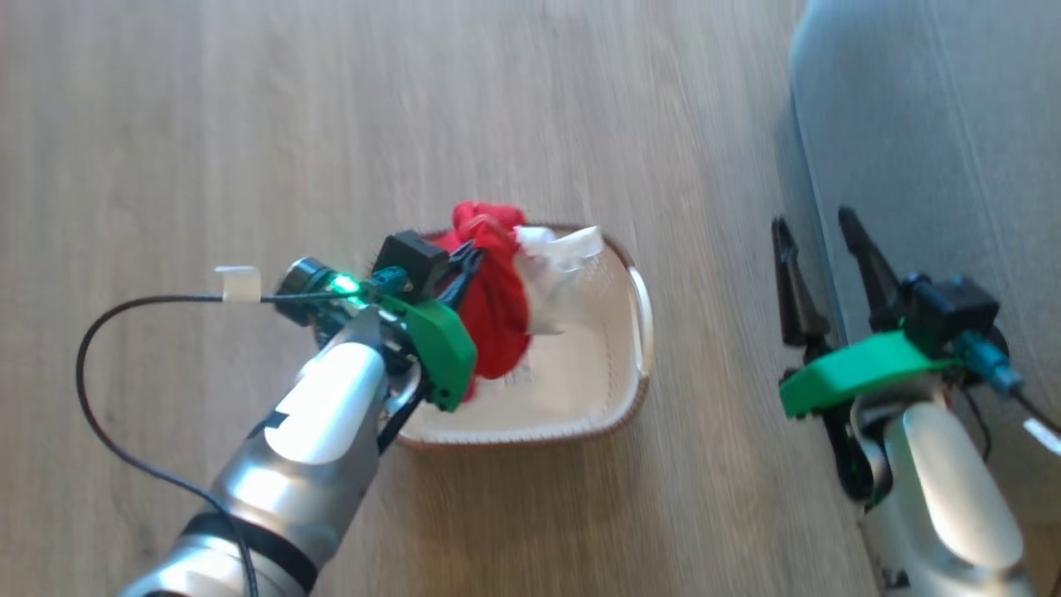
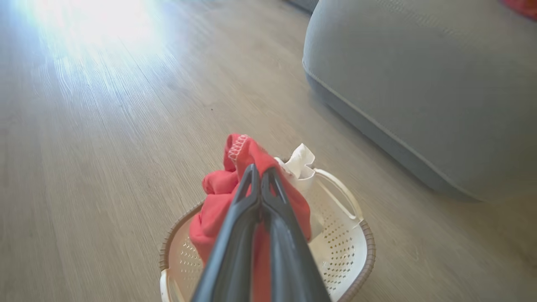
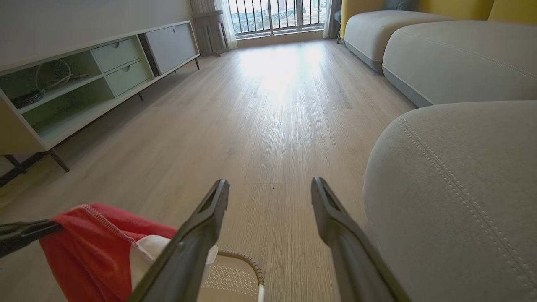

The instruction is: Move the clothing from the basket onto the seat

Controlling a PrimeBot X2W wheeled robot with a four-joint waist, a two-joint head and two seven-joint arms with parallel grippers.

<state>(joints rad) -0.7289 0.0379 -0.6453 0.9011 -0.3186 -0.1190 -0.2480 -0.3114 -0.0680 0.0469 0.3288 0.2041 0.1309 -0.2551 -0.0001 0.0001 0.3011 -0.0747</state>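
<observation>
Wood-look flooring covers most of the head view. Grey upholstery of the seat takes the right edge of the frame, with a pale seam along its rounded side. Just below centre the cream basket, brown-rimmed, stands on the floor, apart from the seat. Red clothing with a white part hangs bunched over the basket, its top raised above the rim. The left gripper pinches it, fingers pressed together on the fabric. At lower right, the right gripper has its fingers spread apart, holding nothing, beside the seat's edge.
</observation>
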